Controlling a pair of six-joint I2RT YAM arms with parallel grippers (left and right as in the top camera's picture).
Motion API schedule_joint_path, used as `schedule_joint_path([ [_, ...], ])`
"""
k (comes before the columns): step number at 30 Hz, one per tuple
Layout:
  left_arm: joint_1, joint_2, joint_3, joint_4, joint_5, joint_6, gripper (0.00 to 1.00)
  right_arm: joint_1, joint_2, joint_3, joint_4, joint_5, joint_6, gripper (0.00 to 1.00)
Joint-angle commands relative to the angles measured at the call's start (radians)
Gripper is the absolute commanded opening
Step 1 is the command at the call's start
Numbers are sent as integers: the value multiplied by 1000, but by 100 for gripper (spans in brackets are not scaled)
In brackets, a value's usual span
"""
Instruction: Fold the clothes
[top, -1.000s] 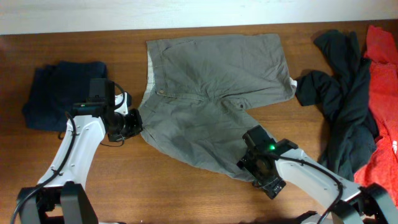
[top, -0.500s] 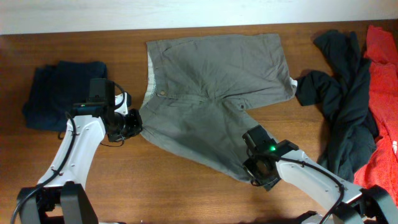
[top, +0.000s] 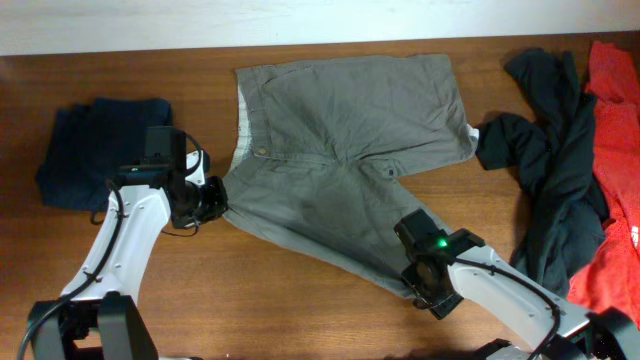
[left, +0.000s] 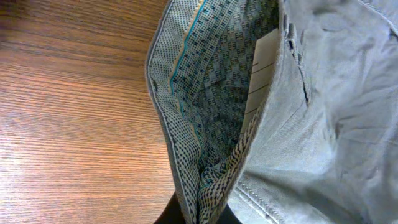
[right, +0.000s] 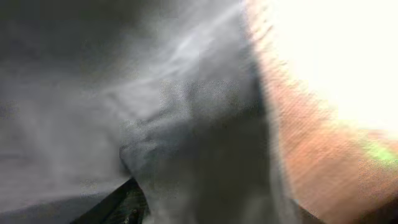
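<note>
Left jaws clenched on waistband (left: 186, 155) of grey-khaki shorts (top: 340, 150); right jaws closing on leg hem (top: 393, 278). Shorts spread on tabletop (top: 290, 310).

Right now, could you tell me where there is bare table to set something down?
The table is bare in front of the trousers, and in a narrower strip between the trousers and the black garment. The right end is crowded with that and the red garment; the navy piece takes the left end.
</note>
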Motion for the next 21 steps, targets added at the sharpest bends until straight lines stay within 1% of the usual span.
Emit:
schedule_joint_path([
  [1,3,-18,-1,5,-60,2,5,-28,-7,-22,-52,79,92,58],
  [7,3,-18,-1,6,-60,2,5,-95,-7,-22,-45,65,88,56],
  [8,3,-18,-1,6,-60,2,5,-99,-7,-22,-41,63,88,53],
  [11,3,-18,-1,6,-60,2,5,-99,-7,-22,-24,63,87,39],
  [12,3,-18,-1,6,-60,2,5,-99,-7,-22,-23,63,87,30],
  [14,3,-18,-1,6,-60,2,5,-99,-7,-22,-20,64,87,17],
  [15,3,-18,-1,6,-60,2,5,-99,-7,-22,-20,65,87,7],
  [16,3,-18,-1,7,-60,2,5,-99,-7,-22,-20,65,87,4],
  [18,3,-18,-1,10,-60,2,3,-99,-8,-22,-20,71,74,4],
  [21,3,-19,-1,9,-60,2,0,-99,-19,-6,-30,77,5,4],
])
